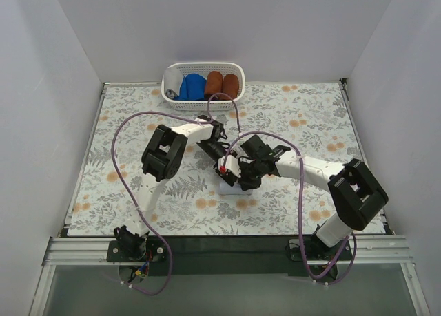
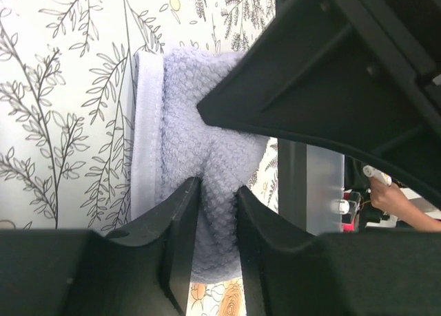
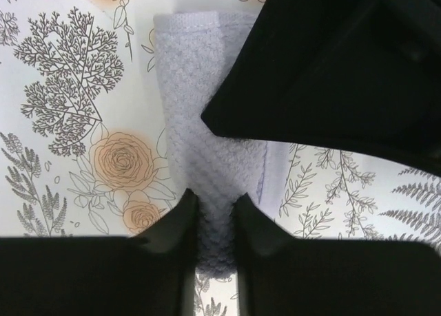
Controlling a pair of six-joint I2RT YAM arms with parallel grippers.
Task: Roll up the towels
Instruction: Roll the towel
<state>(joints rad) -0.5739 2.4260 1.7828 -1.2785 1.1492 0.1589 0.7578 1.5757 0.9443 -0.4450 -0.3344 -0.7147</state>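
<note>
The pale lavender towel [image 2: 182,116] [image 3: 189,89] lies on the flowery table [image 1: 310,123], near the middle. In the top view only a strip along its front edge shows under the two arms.

The left gripper [image 2: 217,192] is pinching a bump of the towel between its two black fingers. The right gripper [image 3: 215,206] is pinching it too. The two grippers are very close, and each one's black body hides part of the towel in the other's camera.

At the back of the table stands a white basket [image 1: 203,104]. In it are a bright blue cloth roll [image 1: 191,87] and two brown rolls [image 1: 222,85] side by side. At its left end is something pale grey [image 1: 173,78] that is hard to make out.
</note>
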